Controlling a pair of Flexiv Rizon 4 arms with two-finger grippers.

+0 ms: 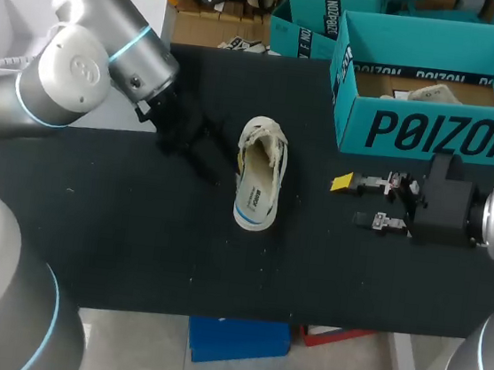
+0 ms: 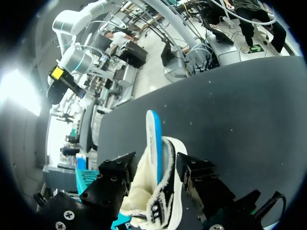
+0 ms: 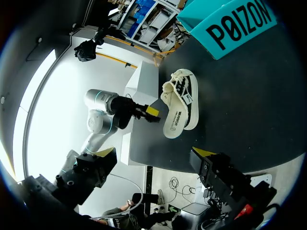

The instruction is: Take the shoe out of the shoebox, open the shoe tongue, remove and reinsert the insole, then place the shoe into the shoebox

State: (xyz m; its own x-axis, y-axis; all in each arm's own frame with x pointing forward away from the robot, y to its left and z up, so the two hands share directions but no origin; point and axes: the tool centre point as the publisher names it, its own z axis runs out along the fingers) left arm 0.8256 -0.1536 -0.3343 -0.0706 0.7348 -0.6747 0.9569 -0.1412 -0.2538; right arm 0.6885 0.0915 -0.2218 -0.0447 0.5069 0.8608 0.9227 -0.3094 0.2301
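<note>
A white shoe (image 1: pixel 258 176) with fleece lining stands upright in the middle of the black table, heel toward the front. My left gripper (image 1: pixel 218 162) reaches its middle from the left. In the left wrist view the left gripper (image 2: pixel 156 165) is open, and the shoe's collar (image 2: pixel 160 191) sits between its spread black fingers (image 2: pixel 112 179). A white and blue strip (image 2: pixel 154 139) runs ahead along the shoe. My right gripper (image 1: pixel 363 202) hangs open and empty to the right of the shoe (image 3: pixel 181 103). The teal shoebox (image 1: pixel 432 126) stands open at the back right.
The other shoe lies inside the shoebox (image 3: pixel 230 24), which stands just behind my right gripper (image 3: pixel 153 158). A white block (image 3: pixel 144 79) adjoins the table's back left corner. The table's front edge (image 1: pixel 241 316) runs a little way in front of the shoe.
</note>
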